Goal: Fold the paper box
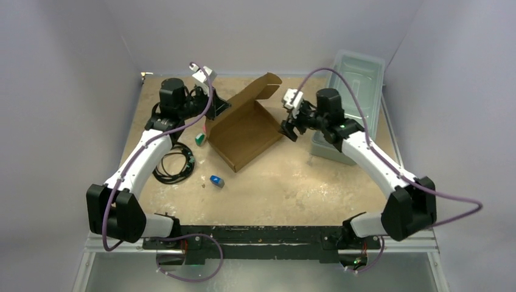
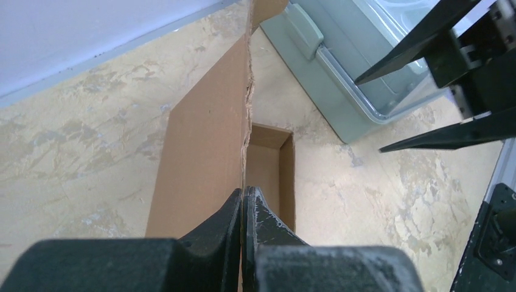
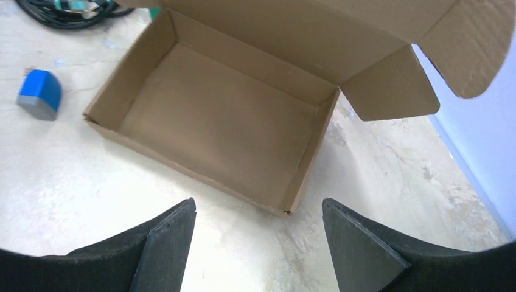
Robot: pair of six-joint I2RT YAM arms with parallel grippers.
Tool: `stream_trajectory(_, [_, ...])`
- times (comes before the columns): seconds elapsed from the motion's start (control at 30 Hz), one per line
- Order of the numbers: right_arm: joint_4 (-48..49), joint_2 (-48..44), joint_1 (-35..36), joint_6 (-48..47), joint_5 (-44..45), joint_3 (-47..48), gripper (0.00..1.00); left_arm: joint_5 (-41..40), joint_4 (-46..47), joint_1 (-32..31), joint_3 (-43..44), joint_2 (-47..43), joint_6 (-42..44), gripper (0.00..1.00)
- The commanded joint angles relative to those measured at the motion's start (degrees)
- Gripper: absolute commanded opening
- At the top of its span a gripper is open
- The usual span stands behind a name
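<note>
Two arms flank the paper box [image 1: 246, 131], which sits open on the desk [image 1: 292, 182]. Your left jaws pinch its upright panel, likely to steady it; your right jaws stand open just beside it, holding nothing.

Left arm [image 1: 145, 153] reaching forward, left gripper [image 2: 243, 193] pinching closed, right arm [image 1: 372, 155] bending inward, right gripper [image 3: 258, 205] hovering, jaws spread wide.
</note>
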Motion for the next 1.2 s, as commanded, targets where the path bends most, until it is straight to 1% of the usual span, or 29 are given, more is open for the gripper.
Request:
stream_trajectory(0.0, [-3.22,-5.85,-5.45,-3.85,-15.49,-2.92,0.79,4.39,-0.48,-0.17,5.03,0.59,5.30,0.00])
stream_trajectory(0.03, [-3.90,-6.67,-6.08,-4.81,-17.28,-3.20,0.80,4.62,-0.65,-0.17,5.79,1.22,5.53,0.00])
stream_trajectory(0.07, [-4.74,-7.50,-6.44,-5.96,-18.79,-3.54,0.80,4.56,-0.87,-0.17,6.50,1.83,5.62,0.03])
stream_trajectory(0.17, [-5.95,-9.31,-6.69,-7.74,-20.72,-4.67,0.81,2.82,-2.98,-0.17,9.28,3.81,6.62,0.16])
stream_trajectory(0.23, [-5.71,-9.96,-6.92,-7.81,-21.23,-5.36,0.83,-0.98,-4.29,-0.17,10.79,4.55,6.61,0.25])
stream_trajectory(0.27, [-5.22,-10.20,-7.16,-7.43,-21.22,-5.84,0.83,-4.46,-4.47,-0.17,11.21,4.76,6.15,0.31])
stream_trajectory(0.33, [-2.72,-10.60,-7.69,-4.54,-21.18,-7.42,0.85,-9.15,-4.69,-0.17,11.95,5.15,5.39,0.41])
stream_trajectory(0.4, [0.64,-10.68,-8.02,-2.26,-21.02,-9.14,0.87,-12.86,-5.44,-0.17,13.07,5.69,4.54,0.44])
stream_trajectory(0.5, [3.15,-10.11,-8.12,0.28,-20.40,-10.53,0.89,-19.25,-6.33,-0.08,13.90,5.15,3.14,0.50])
stream_trajectory(0.57, [2.89,-9.38,-8.19,0.39,-21.92,-10.52,0.90,-23.65,-6.56,-0.01,13.66,3.86,2.73,0.56])
stream_trajectory(0.6, [1.50,-8.91,-8.13,-0.47,-24.10,-10.31,0.91,-25.70,-6.61,0.05,13.34,2.99,2.56,0.59])
stream_trajectory(0.7, [-5.51,-7.76,-8.11,-9.24,-31.86,-9.74,0.92,-28.72,-8.51,0.27,13.04,-0.62,1.44,0.66])
stream_trajectory(0.8, [-6.26,-8.73,-8.04,-15.16,-33.94,-11.66,0.99,-33.03,-10.22,0.27,10.90,-6.35,0.15,0.75])
stream_trajectory(0.83, [-7.86,-8.94,-8.03,-20.13,-35.14,-12.21,0.99,-34.37,-10.72,0.27,9.50,-8.77,0.00,0.77])
stream_trajectory(0.87, [-11.43,-8.81,-8.05,-25.56,-36.71,-12.22,0.99,-35.10,-11.22,0.27,7.70,-11.27,-0.07,0.78])
stream_trajectory(0.9, [-15.76,-8.42,-7.96,-33.57,-38.10,-11.94,0.99,-35.21,-11.85,0.27,5.45,-13.95,-0.11,0.79])
stream_trajectory(0.93, [-21.67,-7.35,-7.64,-42.00,-38.35,-10.97,0.99,-36.94,-13.14,0.27,3.47,-16.54,-0.38,0.79])
stream_trajectory(0.97, [-26.75,-6.08,-6.74,-48.34,-36.98,-9.21,0.99,-37.81,-15.11,0.27,1.49,-19.01,-0.99,0.79])
stream_trajectory(1.0, [-30.53,-4.57,-5.55,-51.78,-34.75,-7.09,0.99,-38.54,-17.67,0.27,-0.54,-21.46,-1.38,0.79])
stream_trajectory(1.07, [-36.99,-0.41,-2.05,-55.64,-28.64,-1.76,0.99,-40.01,-20.99,0.27,-4.51,-26.36,-2.83,0.79])
stream_trajectory(1.13, [-41.08,3.64,2.79,-56.33,-23.65,3.69,0.99,-40.56,-23.12,0.27,-7.95,-32.17,-5.07,0.79])
stream_trajectory(1.17, [-40.71,5.23,4.46,-54.37,-21.80,5.78,0.99,-40.59,-23.41,0.27,-9.68,-34.73,-6.97,0.78])
